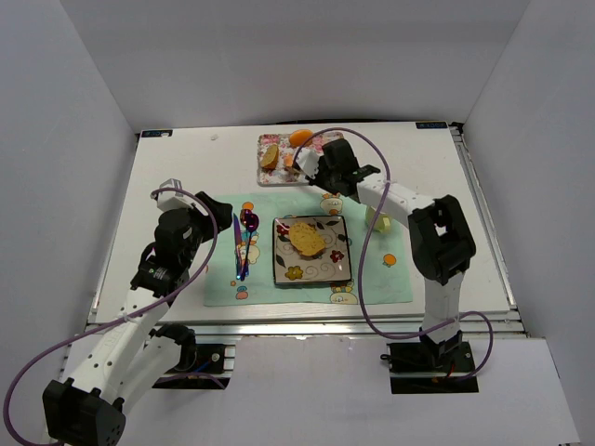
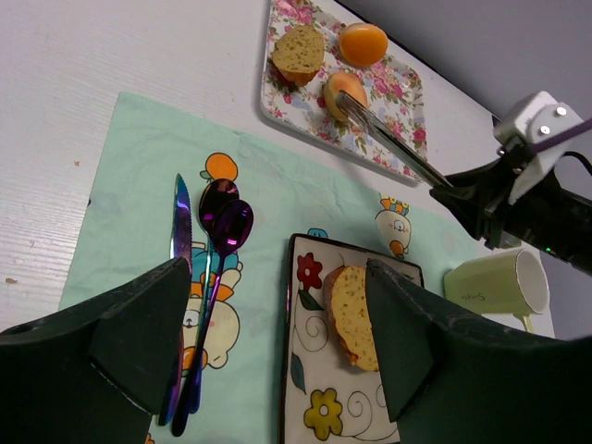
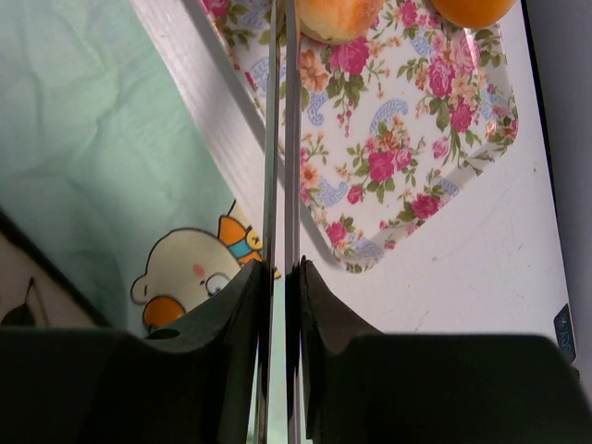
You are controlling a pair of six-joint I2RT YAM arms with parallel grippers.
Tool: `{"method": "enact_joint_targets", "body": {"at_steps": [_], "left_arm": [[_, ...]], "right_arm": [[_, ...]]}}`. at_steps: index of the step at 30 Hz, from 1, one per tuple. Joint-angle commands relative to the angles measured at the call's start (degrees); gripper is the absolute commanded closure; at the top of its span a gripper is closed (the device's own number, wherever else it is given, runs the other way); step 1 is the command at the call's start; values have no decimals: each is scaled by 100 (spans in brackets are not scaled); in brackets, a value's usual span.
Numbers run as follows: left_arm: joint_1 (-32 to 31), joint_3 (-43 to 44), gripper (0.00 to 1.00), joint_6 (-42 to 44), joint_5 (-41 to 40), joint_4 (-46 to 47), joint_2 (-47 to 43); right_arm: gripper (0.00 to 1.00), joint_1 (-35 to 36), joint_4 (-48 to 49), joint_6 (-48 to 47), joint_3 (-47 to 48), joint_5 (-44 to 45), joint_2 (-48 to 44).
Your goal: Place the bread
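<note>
The flat golden-tan bread slice (image 1: 307, 239) is found lying on the square white plate with painted flowers (image 1: 282, 271), in the middle of the mint-green placemat (image 1: 223, 288). From the right gripper (image 1: 314, 169) it is set toward the near side and barely to the left. Its long axis is seen running from far-left to near-right across the plate. The right gripper is judged a little nearer to it than the left gripper (image 1: 219, 212), from which the slice lies to the right.

The right gripper is clenched on a pair of thin metal tongs (image 3: 280, 139). Both blades are pinched almost together between its fingers, and the tongs are pointed away from the bread, toward the far-left. Their tips are brought up to a pale orange ball (image 2: 344, 88) on the pink floral tray (image 2: 407, 111); whether the ball is touched cannot be told.

The left gripper is spread wide with nothing between its fingers — it is held above the placemat, beside the purple iridescent cutlery (image 2: 208, 268).

With the slice already on the plate, any further move on it is judged to need the tongs swung back toward the near side.
</note>
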Motion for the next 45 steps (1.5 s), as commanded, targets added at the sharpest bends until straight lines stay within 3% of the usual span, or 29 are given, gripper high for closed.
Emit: {"method": "enact_joint_targets", "body": {"at_steps": [1,13,22,29,35,39,41,45], "left_arm": [[2,64,15,-45,34,123,-101],[2,90,15,-10,149,273,5],[2,-112,14,-98,237,387,-65],[2,-200,15,-107,351,475,-22],[2,-147,14,-98,334,449,-4],[2,-147,15,-116,272,378,-118],[2,-191,15,-142,246,352,-188],[2,-244,15,-177,263,369,-232]], "right_arm": [[91,25,257,128,-198,-142,-864],[94,25,-401,453,-1665,-958,-2877],[94,34,-2071,594,-3098,-1714,-5160],[91,34,-2274,611,-3934,-1786,-5761],[84,42,-2054,550,-4110,-1777,-5560],[64,42,-2238,401,-3996,-2031,-5594],[59,34,-2309,357,-3908,-2190,-5717],[58,34,-2309,436,-3724,-2313,-5902]]}}
